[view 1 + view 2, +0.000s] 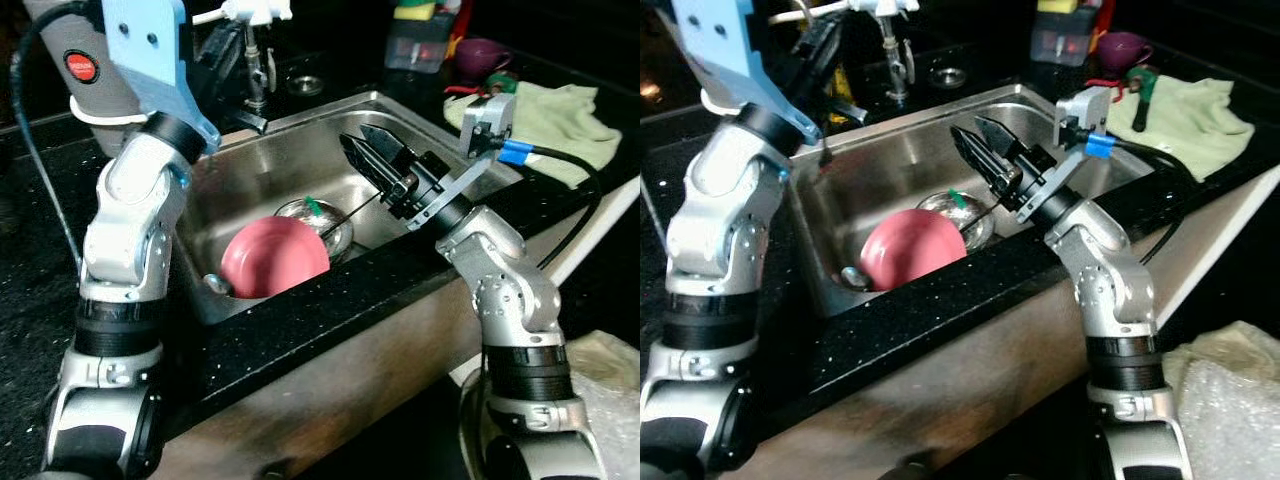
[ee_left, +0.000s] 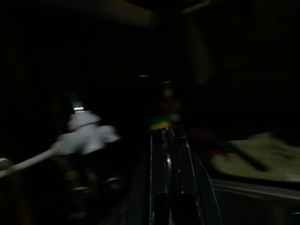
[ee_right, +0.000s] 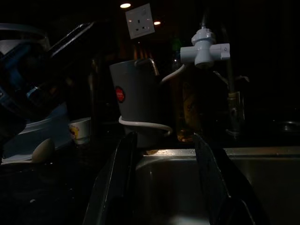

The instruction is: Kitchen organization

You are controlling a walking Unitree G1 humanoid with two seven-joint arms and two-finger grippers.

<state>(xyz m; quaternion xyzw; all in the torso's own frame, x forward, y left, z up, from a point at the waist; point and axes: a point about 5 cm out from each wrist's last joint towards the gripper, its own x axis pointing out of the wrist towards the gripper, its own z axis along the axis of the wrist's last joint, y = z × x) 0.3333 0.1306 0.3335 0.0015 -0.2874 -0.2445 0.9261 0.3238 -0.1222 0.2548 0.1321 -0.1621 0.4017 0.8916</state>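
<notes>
Robot at a steel sink (image 1: 290, 135) holding unwashed dishes.

Near the sink's front wall a pink bowl (image 1: 274, 259) leans on its side against a steel bowl (image 1: 318, 219) just behind; likely light, rigid and slippery, best pinched at the rim. The right gripper (image 1: 368, 150) hovers above the basin, fingers spread and empty. The left gripper (image 2: 169, 154), raised by the far tap (image 1: 252, 50), has its fingers pressed together. A green cloth (image 1: 560, 115) lies far right.
</notes>
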